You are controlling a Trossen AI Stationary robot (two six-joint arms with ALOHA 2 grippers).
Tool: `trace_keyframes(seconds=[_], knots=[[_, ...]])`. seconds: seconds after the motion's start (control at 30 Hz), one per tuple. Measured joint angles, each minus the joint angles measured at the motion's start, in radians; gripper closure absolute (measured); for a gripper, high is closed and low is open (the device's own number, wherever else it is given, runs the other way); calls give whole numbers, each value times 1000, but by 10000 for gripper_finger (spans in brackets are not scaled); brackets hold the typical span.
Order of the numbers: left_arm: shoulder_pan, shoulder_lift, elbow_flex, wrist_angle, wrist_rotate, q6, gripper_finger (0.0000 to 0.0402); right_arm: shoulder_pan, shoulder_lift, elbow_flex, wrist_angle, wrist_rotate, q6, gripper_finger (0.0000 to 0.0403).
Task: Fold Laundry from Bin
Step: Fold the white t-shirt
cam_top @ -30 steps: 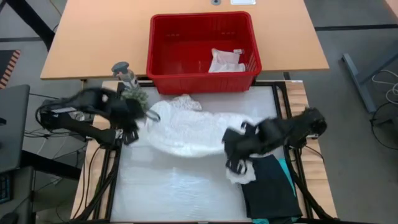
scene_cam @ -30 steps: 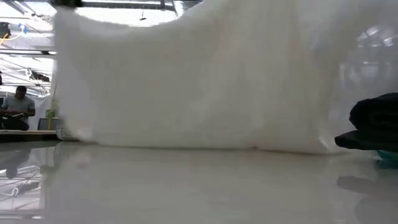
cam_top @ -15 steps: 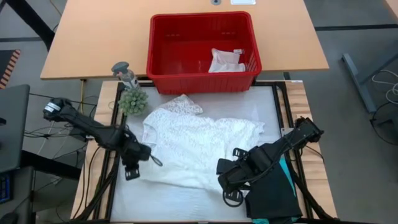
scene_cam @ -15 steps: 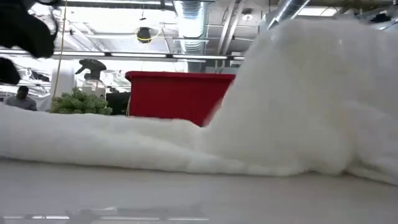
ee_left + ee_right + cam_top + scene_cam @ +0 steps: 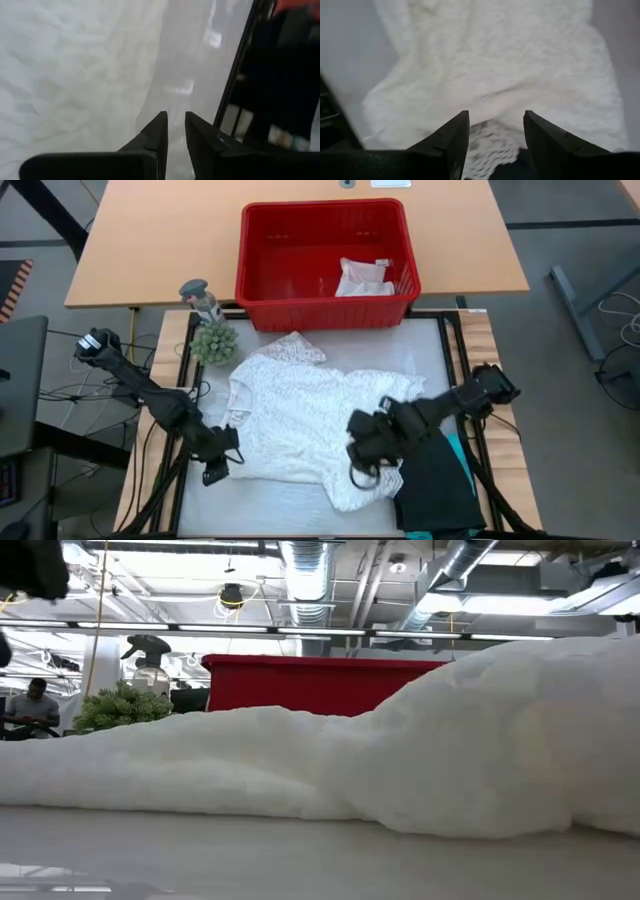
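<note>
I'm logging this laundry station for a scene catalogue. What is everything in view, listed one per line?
Lacy top: 1, white, spread flat mid-table.
Small cloth: 1, white, inside the bin.
Bin: 1, red, at the table's far edge.
Black garment: 1, black, folded at the near right corner.
Teal garment: 1, teal, under the black one, only an edge showing.
Plant: 1, green, left of the bin.
Spray bottle: 1, grey, beside the plant.
Person: 1, seated far behind, low view.
Left tool: dark, slightly open, beside the top's left edge.
Right tool: dark, open, over the top's right hem.
</note>
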Motion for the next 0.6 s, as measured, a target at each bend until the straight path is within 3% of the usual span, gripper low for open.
trace_keyframes(seconds=[0.23,0.37,0.47,0.6], knots=[[59,-285,0,-2,-163,-13,315,-146,-35,-83,-33,-20,-34,191],[126,-475,0,11,-488,-8,275,-241,-50,-171,-41,-12,60,191],[206,-557,1,98,-728,103,245,-303,-65,-268,-2,-10,118,191],[336,-542,1,143,-743,258,232,-357,-74,-364,38,-5,111,191]])
